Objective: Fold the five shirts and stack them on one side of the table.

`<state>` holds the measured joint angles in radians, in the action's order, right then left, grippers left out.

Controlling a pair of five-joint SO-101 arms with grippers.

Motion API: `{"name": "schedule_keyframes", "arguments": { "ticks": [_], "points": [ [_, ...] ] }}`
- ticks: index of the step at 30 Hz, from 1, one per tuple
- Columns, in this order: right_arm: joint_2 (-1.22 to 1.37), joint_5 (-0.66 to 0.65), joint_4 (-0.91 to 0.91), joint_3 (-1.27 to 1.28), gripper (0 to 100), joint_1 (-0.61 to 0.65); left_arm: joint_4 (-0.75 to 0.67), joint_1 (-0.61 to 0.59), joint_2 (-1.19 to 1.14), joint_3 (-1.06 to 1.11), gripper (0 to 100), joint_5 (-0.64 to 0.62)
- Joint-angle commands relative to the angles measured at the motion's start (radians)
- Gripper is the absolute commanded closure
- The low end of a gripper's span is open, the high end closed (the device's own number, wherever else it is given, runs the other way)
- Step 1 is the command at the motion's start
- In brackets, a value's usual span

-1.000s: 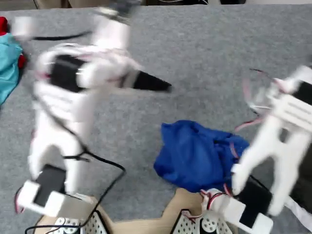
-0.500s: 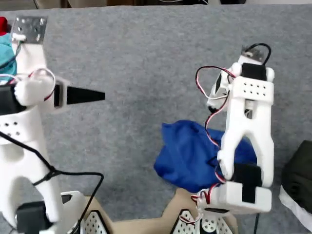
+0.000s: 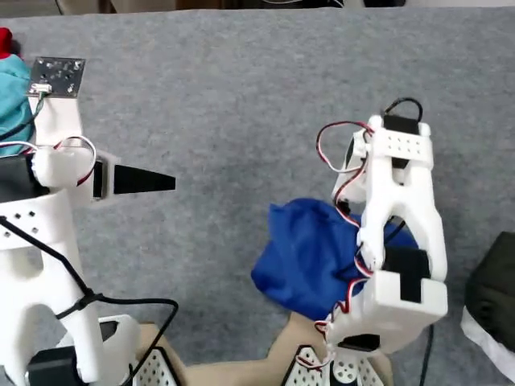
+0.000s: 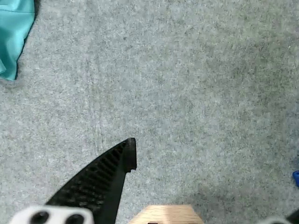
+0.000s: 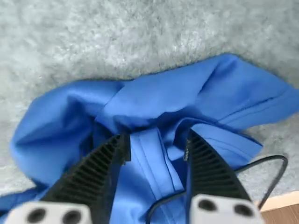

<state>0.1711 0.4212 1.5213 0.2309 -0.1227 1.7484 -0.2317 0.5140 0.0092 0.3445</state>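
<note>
Blue shirt (image 3: 306, 257) lies crumpled at the near edge of the grey tabletop (image 3: 241, 80). Your right arm's jaws stand open on either side of one of its folds, gripping nothing. Your left arm's jaws hover over the tabletop, well apart from a teal shirt (image 4: 14, 37); they are wide open.

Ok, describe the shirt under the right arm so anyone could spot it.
On the grey felt table, look along the near edge by the arms' bases. A crumpled bright blue fabric shirt lies there beneath the right arm's open pincer. The teal cloth at the left edge and dark cloth at the right differ in colour.
</note>
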Motion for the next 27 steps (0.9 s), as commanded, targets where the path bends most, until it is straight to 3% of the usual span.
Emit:
{"name": "schedule_keyframes", "arguments": {
  "ticks": [1, 27],
  "points": [
    [0.012, 0.015, -0.031, 0.010, 80.7, 0.018, 0.011, -0.005, 0.025, 0.002, 45, 0.002],
    [0.015, 0.014, -0.023, 0.038, 82.7, 0.074, 0.011, -0.005, 0.028, 0.002, 45, 0.003]
  ]
}}
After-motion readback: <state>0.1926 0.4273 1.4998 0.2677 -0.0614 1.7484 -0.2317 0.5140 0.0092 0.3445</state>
